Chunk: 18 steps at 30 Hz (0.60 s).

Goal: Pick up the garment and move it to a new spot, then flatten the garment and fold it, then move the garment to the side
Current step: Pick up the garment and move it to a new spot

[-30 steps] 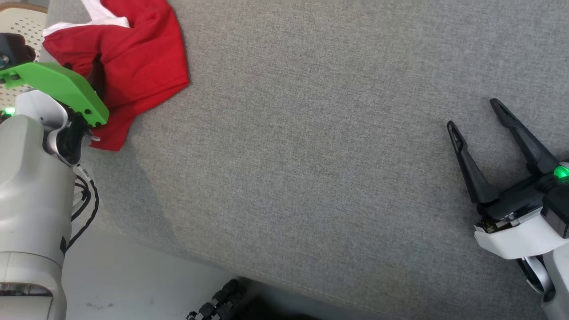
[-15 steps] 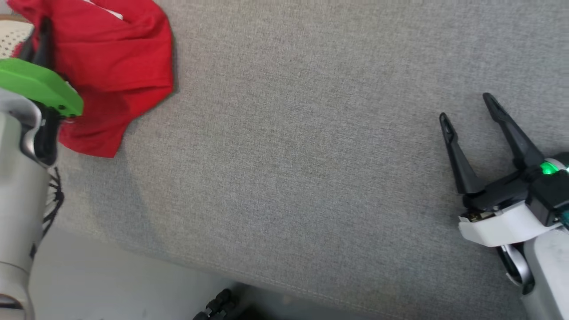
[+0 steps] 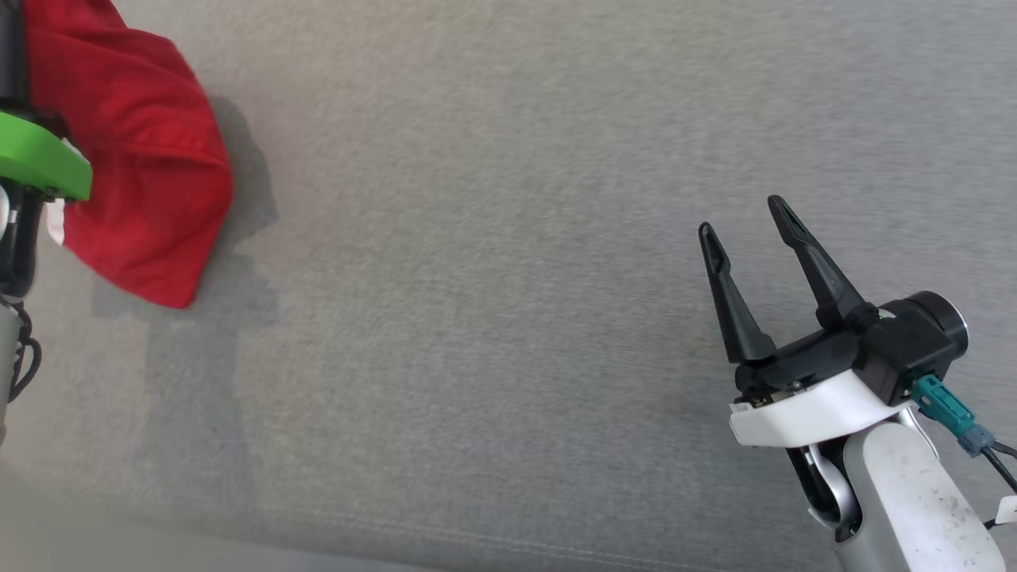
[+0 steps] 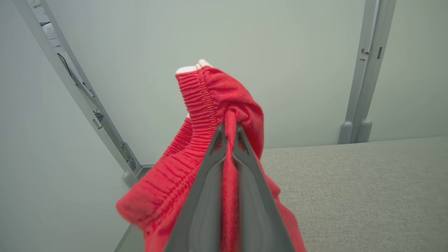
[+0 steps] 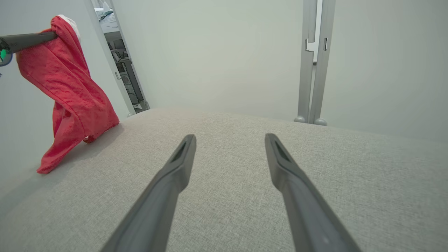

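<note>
Light was bright, soft, even. Head view was smeared by motion blur: weave of grey surface (image 3: 508, 318) washed out, lower left corner hazy. Soft grey shadow lay right of and below garment (image 3: 135, 183). Left wrist view: left claw (image 4: 230, 129) was out of focus near lens, and left post (image 4: 82, 91) leaned and bowed from wide-angle lens. Right wrist view: weave was sharp mid-frame, right claw (image 5: 230, 137) soft toward bottom edge.

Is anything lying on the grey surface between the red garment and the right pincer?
Nothing visible does. The left pincer holds the red garment up; only grey surface lies before the open right pincer.
</note>
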Available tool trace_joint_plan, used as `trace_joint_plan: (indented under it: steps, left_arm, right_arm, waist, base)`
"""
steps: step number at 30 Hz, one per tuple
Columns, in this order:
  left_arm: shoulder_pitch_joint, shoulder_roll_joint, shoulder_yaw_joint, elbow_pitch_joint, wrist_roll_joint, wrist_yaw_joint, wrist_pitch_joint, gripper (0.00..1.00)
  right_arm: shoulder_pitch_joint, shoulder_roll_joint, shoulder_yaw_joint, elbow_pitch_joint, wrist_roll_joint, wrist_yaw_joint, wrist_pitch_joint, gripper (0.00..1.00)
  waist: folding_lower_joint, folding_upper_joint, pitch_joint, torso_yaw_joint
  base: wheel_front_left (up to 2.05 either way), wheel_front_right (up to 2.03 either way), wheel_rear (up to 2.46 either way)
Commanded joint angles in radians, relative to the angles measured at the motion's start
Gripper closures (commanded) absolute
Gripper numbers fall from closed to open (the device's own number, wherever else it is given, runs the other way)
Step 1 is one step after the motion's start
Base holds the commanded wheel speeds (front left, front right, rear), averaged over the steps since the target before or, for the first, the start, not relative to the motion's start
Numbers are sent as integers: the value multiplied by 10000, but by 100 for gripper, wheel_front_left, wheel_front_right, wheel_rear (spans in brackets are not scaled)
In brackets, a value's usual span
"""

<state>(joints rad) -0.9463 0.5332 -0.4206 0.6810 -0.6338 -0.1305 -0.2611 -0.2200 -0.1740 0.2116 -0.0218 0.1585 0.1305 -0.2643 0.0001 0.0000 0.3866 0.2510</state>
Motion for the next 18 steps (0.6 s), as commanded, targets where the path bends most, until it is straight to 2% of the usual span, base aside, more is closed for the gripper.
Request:
trace_joint_plan:
  steps: [1, 6, 11, 14, 18]
  left_arm:
    - [145, 91, -26, -282, 87, 17, -50, 100]
    - [385, 70, -239, -1560, 275, 131, 90, 100]
    - [497, -291, -409, -2966, 431, 549, 118, 100]
    - [640, -669, -579, -3754, 662, 853, 39, 100]
    - [1245, -1120, -1054, -4295, 1354, 1140, -25, 100]
  right_arm:
    - [117, 74, -88, -11, 42, 2, 2, 0]
    - [281, 377, -333, -90, -87, 3, 2, 0]
    - [380, 671, -379, -66, -36, 3, 2, 0]
    - [421, 788, -454, -120, -3, 3, 4, 0]
    - [464, 842, -627, -197, -26, 3, 4, 0]
  waist:
    - [-1, 0, -1610, -1748]
    - [-1, 0, -2203, -3059]
    - [-1, 0, -2388, -4227]
    - [-1, 0, -2257, -4568]
    - [-1, 0, -2001, -4648]
  base:
    - [0, 0, 0]
    - [0, 0, 0]
    - [0, 0, 0]
    - [0, 0, 0]
    - [0, 0, 0]
